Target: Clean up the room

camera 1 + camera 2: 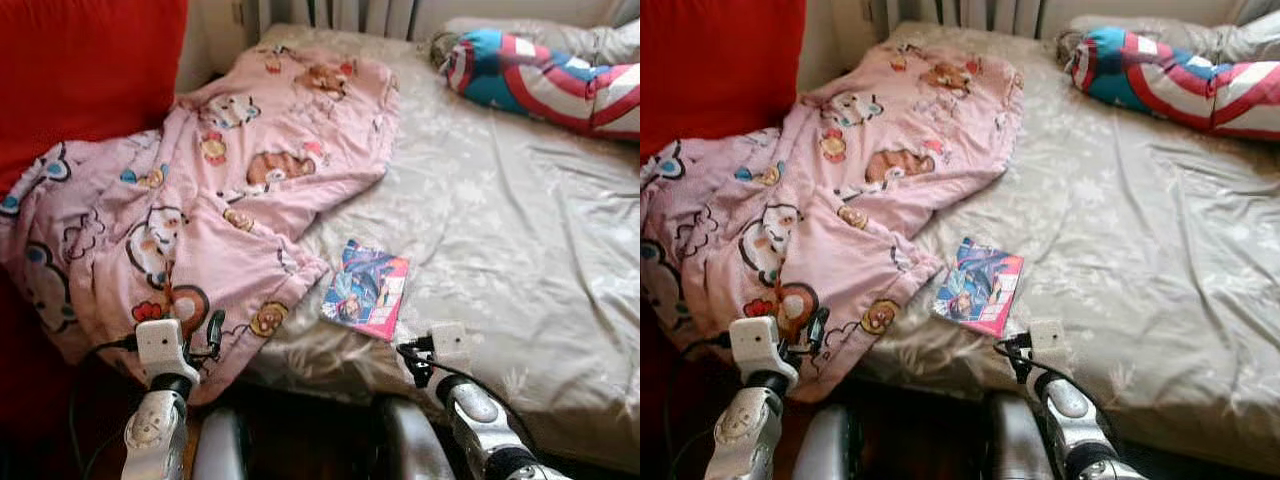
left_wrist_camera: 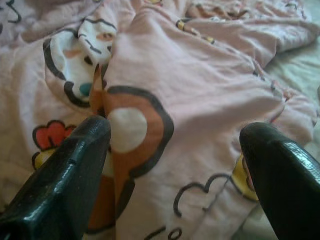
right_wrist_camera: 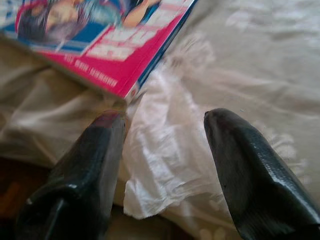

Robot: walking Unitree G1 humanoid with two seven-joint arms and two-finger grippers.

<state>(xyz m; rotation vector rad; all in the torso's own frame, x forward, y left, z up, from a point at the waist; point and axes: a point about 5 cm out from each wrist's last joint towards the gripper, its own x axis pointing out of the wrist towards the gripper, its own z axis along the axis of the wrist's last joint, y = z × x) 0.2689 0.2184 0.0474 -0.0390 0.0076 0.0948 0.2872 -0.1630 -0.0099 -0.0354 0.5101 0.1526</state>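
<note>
A pink blanket (image 1: 230, 190) is showing cartoon bears; the bed sheet (image 1: 500, 230) is gleaming beige with pale flowers; a magazine (image 1: 366, 288) is flashing blue and magenta; a striped red-white-blue pillow (image 1: 545, 80) is lying behind.

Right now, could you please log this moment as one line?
left claw: open, at pink blanket | right claw: open, near comic book | bed sheet

Both silver arms rise from the lower edge of the frame. Left tool (image 2: 172, 165) at lower left, its two black fingers (image 2: 65, 175) spread apart. Right tool (image 3: 165, 150) at lower centre-right, fingers likewise parted, holding nothing.
</note>
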